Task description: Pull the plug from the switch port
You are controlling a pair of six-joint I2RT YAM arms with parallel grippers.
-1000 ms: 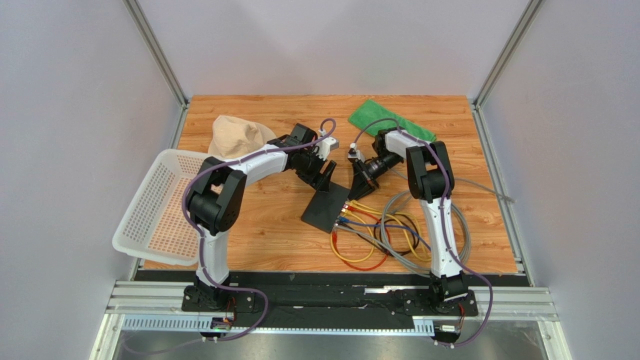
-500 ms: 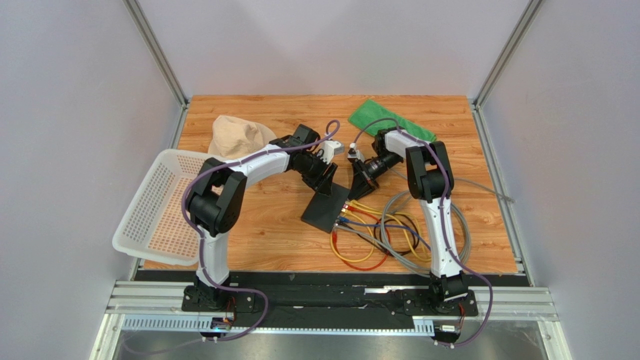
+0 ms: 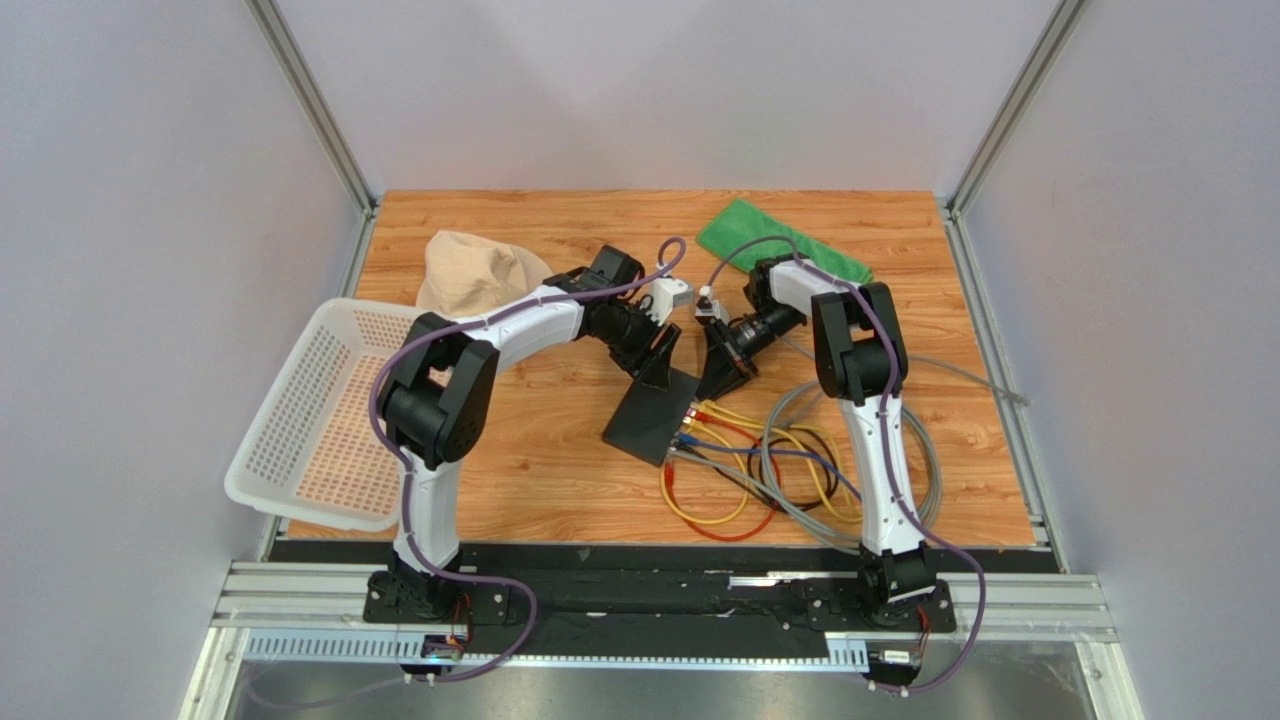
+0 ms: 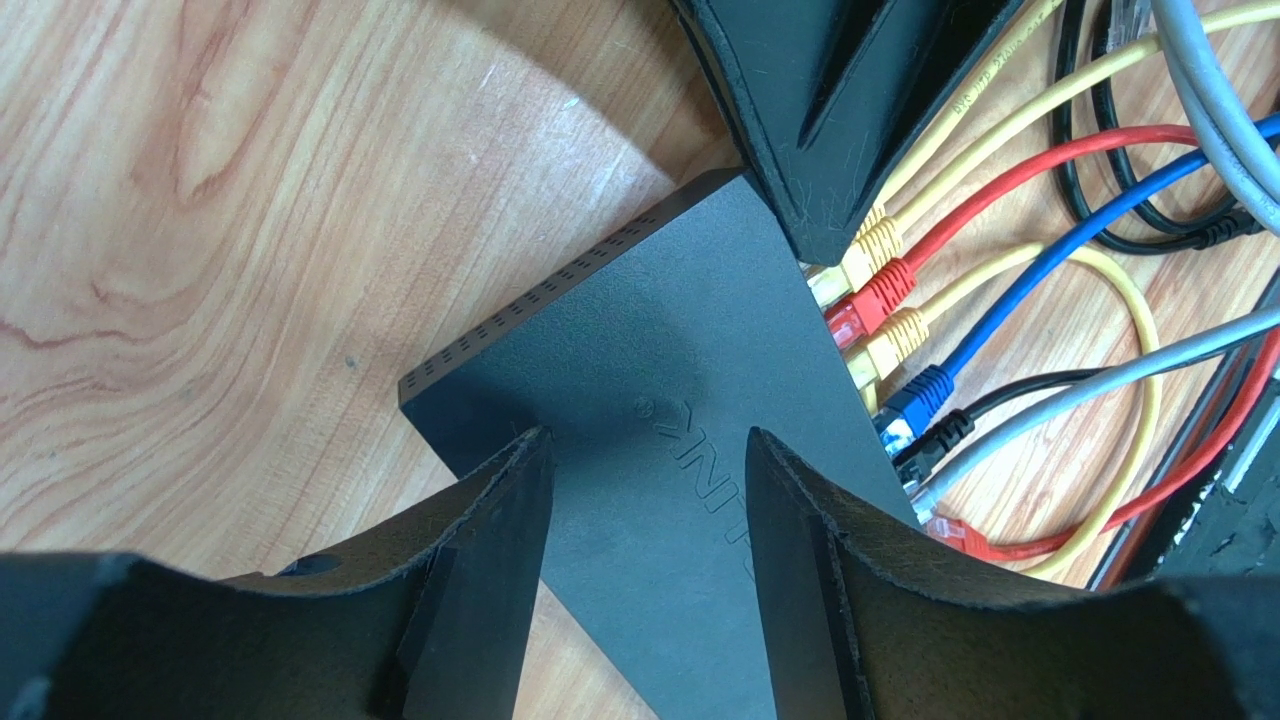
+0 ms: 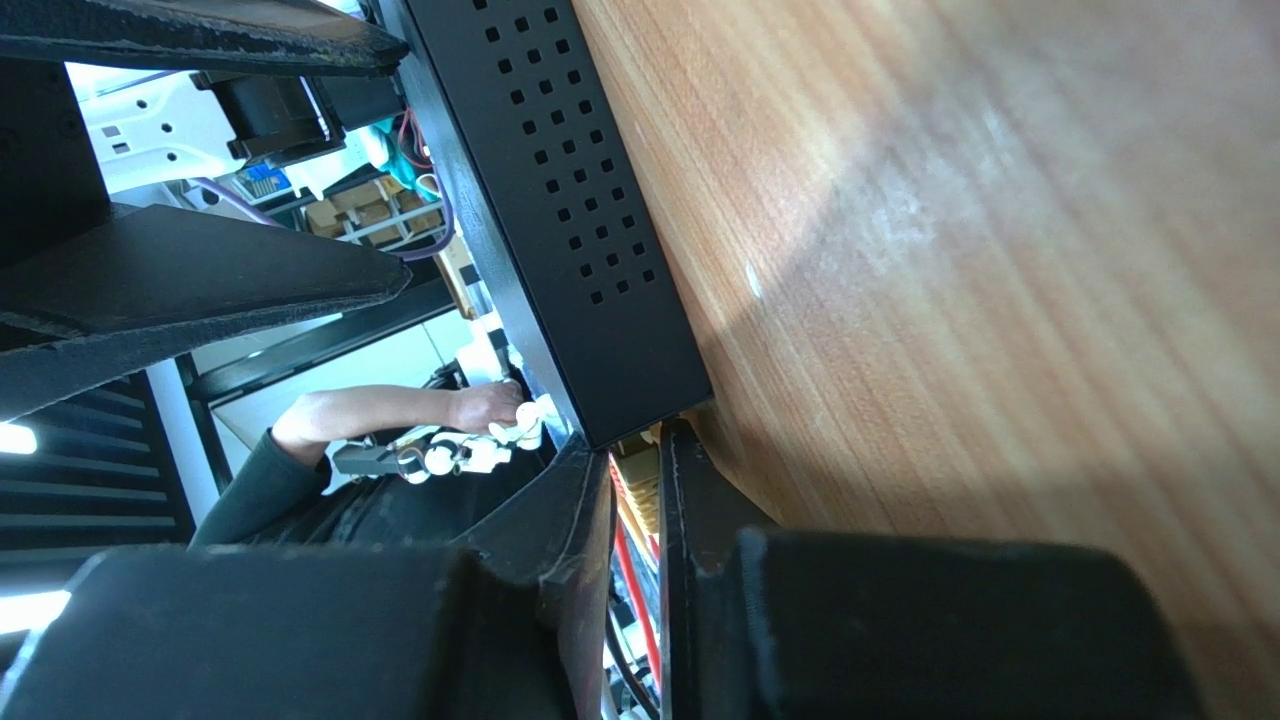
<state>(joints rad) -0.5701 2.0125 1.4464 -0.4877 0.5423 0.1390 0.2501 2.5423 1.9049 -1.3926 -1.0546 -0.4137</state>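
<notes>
Two right gripper (image 5: 637, 450) jaws, nearly closed, are set at the port edge of the switch (image 4: 661, 375), apparently on a yellow plug (image 4: 876, 240); contact is hidden. Matte-black and flat, it is laid on the table (image 4: 226, 225) under the left gripper (image 4: 646, 458), jaws parted.

In the right wrist view the narrow gap of the right claw (image 5: 639, 450) is too dark to tell whether it pinches anything, and the switch (image 5: 556, 225) runs off at 11 o'clock. In the left wrist view that claw's fingers (image 4: 781, 135) at 1 o'clock cover the top of the plug row (image 4: 879, 300), while the left claw (image 4: 642, 446) hides the switch's 6 o'clock end.
</notes>
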